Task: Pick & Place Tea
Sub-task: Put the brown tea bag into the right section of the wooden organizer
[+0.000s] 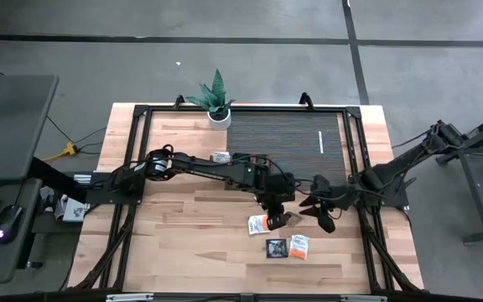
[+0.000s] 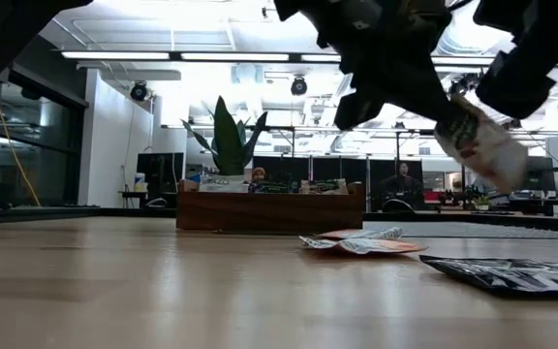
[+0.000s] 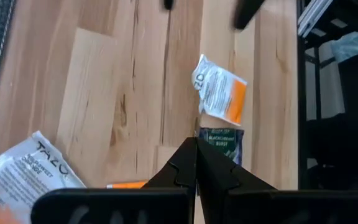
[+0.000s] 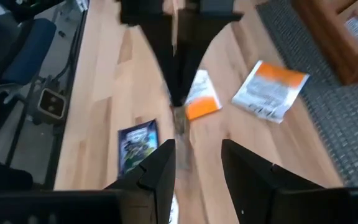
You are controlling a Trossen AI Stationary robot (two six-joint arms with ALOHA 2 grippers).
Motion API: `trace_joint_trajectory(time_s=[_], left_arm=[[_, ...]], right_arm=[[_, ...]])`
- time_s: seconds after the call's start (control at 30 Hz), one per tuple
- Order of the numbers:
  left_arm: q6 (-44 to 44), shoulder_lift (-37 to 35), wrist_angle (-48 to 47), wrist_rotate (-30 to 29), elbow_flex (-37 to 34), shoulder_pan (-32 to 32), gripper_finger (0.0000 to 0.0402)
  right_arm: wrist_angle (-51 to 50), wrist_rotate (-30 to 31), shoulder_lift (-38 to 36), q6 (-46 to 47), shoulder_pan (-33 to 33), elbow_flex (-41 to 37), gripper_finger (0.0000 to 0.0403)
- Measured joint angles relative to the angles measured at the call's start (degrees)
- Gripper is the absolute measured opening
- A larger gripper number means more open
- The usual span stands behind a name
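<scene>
Left wrist view: white-orange sachet (image 3: pixel 27 171) reads "TAZO" (dark sachet (image 3: pixel 219 144) "BLACKCURRANT BURST").

Table (image 1: pixel 183 226): pale wood planks, smooth matt grain. Sachets (image 3: pixel 221 94): crinkled paper or foil, I can't tell; dark one (image 2: pixel 511 273) glossy. Mat (image 1: pixel 275 138): ribbed cloth. Fingers (image 4: pixel 160 168): matt black plastic.
</scene>
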Motion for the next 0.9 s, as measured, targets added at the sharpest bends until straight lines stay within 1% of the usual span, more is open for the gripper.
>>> trace_joint_trajectory(time_s=[0.27, 0.43, 0.63, 0.9], left_arm=[[-0.2, 0.0, 0.3, -0.8, 0.0, 0.0, 0.0000], [-0.3, 0.0, 0.3, -0.9, 0.0, 0.0, 0.0000], [-0.4, 0.0, 0.2, -1.2, 0.0, 0.0, 0.0000], [-0.5, 0.0, 0.3, -1.5, 0.0, 0.0, 0.0000]], right_arm=[[2.6, -3.1, 0.4, -3.4, -3.9, 0.0, 0.0127], [3.8, -5.8, 2.6, -4.2, -4.8, 0.0, 0.0127], [7.7, -6.2, 6.1, -6.2, -4.8, 0.0, 0.0126], [9.8, -6.1, 8.4, -6.3, -4.8, 0.0, 0.0126]])
